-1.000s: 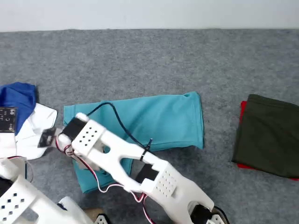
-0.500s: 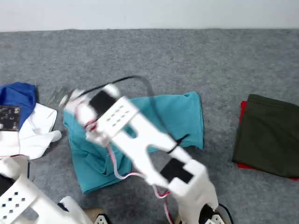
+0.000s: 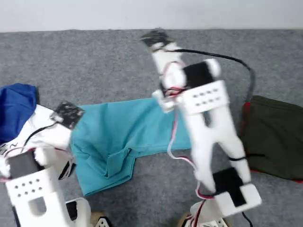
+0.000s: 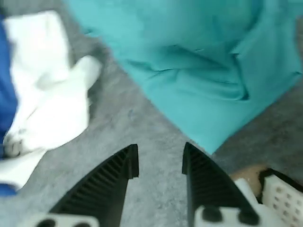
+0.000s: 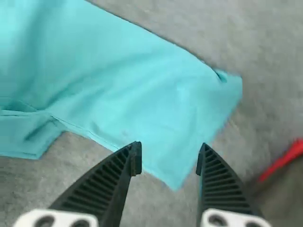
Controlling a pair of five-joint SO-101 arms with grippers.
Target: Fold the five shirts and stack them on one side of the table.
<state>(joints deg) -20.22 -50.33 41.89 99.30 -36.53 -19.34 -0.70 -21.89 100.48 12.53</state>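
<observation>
- Grey felt-like cover (image 3: 94,56) lay over the table, with a pale wall (image 3: 142,14) at the far edge.
- The left gripper (image 4: 158,161) was open a little and held nothing. It hung over bare cover just beside the near left corner of the teal shirt (image 3: 123,127).
- The right gripper (image 5: 168,163) was open wider, also empty, above the right end of this shirt.
- The teal shirt lay in the middle, its long axis running left to right, wrinkled at its near left part.
- A white shirt (image 3: 40,118) and a blue shirt (image 3: 16,106) lay at the left. A folded dark green shirt (image 3: 274,142) lay on a red shirt (image 5: 284,160) at the right.

High view overhead; wrist views close, downward; teal shirt (image 3: 123,132) shared
</observation>
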